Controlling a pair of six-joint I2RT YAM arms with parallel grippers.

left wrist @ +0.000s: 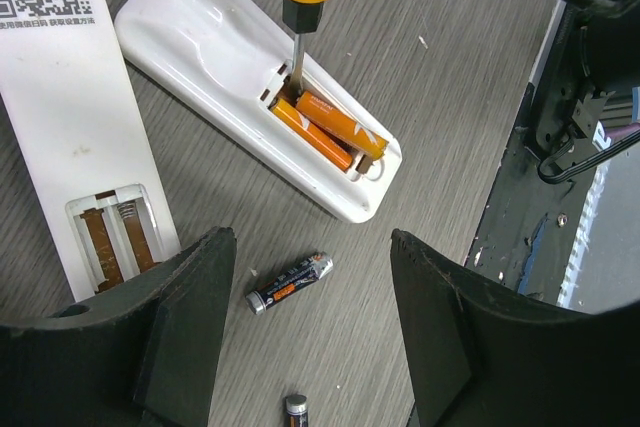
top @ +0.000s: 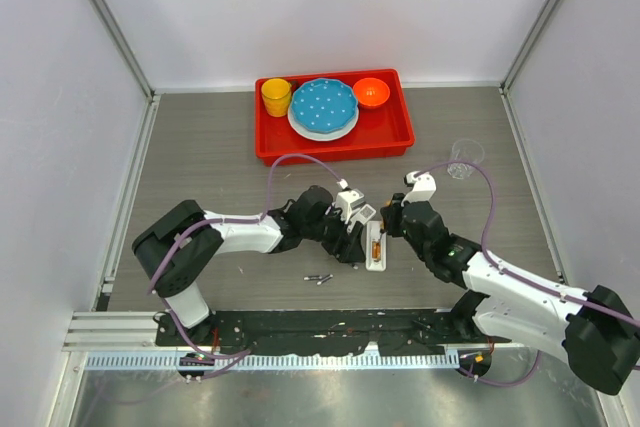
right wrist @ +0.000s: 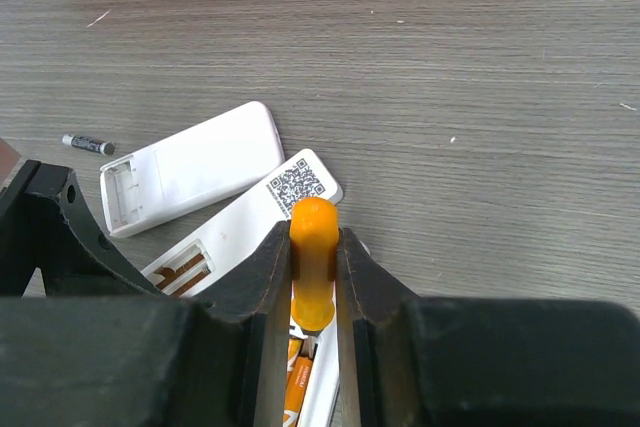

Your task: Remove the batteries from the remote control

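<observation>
The left arm is reaching from its base at the near left across to the middle of the bench. Its elbow is bending and its forearm is lying low. Its wrist is pointing down, so the left tool is hanging over the work. Its two fingers are standing wide apart and gripping nothing. Below the gap a dark loose battery is lying on the bench, and a second loose battery is poking in at the bottom edge of that view.

The right arm is stretching in from the near right, its forearm angling toward the centre, where it is meeting the left arm. The right tool is closing narrowly on the orange handle of a screwdriver, clamping it between both fingers. The screwdriver is pointing blade down into the open compartment of a white remote. Its tip is entering at one end of the two orange batteries, which are sitting side by side inside.

Just beside it a second remote with a QR label is lying with its compartment open, showing only metal contacts. A third white piece is lying near them.

At the far side a red tray is carrying a yellow cup, a blue plate and an orange bowl. A clear glass is standing to its right.
</observation>
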